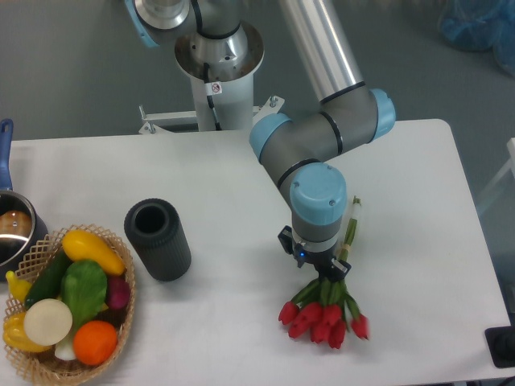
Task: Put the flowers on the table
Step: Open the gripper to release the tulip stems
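Observation:
The flowers (323, 320), a small bunch of red tulip buds on green stems, lie at the front right of the white table (418, 185). The buds point toward the front edge and the stem ends (354, 215) stick out toward the back. My gripper (326, 273) points straight down over the middle of the stems, which are pinched together between its fingers. It looks shut on the stems. The wrist hides most of the fingers. The buds rest on or just above the tabletop.
A black cylindrical vase (158, 239) stands upright left of the centre. A wicker basket (48, 366) with colourful fruit and vegetables stands at the front left. A pot (14, 229) with a blue handle is at the left edge. The arm's base (217, 60) is at the back.

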